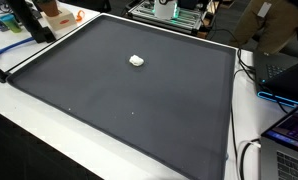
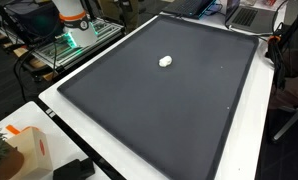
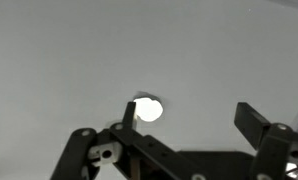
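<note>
Gripper [image 3: 187, 110]: in my wrist view the two fingers [image 3: 251, 120] stand wide apart with nothing between them. I hold nothing.
Gripper's place: I cannot tell from the exterior views where it hangs.
White piece [image 1: 136, 60]: a small pale lump lying alone on the mat. It sits toward the mat's far half in an exterior view and shows again at [image 2: 166, 61]. Nothing touches it.
Bright spot [image 3: 147, 109]: a round white patch on a plain grey ground, just beside one finger's tip in my wrist view. I cannot tell whether it is the white piece or something else.
Mat [image 1: 139, 110]: a large dark sheet lying flat, covering most of the worktop in both exterior views.
Worktop [image 1: 29, 130]: a white surface that shows as a border around the mat.
Arm base [image 2: 74, 15]: white with an orange band, standing beyond the middle of one side of the mat, well apart from the white piece.
Cream box [image 2: 19, 150]: it sits off the mat near a corner of the worktop.
Laptops [image 1: 289, 75]: they are open beside the mat's edge, with cables running near them.
</note>
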Robot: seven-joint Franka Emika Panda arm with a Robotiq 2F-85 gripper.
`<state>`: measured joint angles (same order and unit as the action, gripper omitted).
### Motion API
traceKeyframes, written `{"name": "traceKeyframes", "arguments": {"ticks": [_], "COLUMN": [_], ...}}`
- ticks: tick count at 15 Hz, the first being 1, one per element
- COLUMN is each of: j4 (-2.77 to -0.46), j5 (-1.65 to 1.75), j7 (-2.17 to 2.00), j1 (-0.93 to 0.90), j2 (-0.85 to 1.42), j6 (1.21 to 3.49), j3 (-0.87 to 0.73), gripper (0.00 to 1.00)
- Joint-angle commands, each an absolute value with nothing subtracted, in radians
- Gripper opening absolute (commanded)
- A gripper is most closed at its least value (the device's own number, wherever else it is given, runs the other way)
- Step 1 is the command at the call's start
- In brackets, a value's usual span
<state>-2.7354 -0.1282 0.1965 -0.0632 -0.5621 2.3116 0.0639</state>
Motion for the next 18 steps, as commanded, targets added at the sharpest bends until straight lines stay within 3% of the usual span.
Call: {"name": "traceKeyframes", "arguments": {"ticks": [1, 11, 15, 18], "j4": [-2.758, -2.756, -2.754, -2.749], "j5": [-0.099, -0.372, -0.642, -0.561], "j7": [0.166, 0.254, 0.441, 0.374], "j1": [-0.074, -0.211, -0.312, -0.275], "j2": [-0.536, -0.149, -0.081, -0.086], "j6": [2.392, 2.946, 2.965, 2.966], "j3": [0.051, -0.085, -0.079, -0.06], "gripper": [1.0, 1.0, 1.0, 1.0]}}
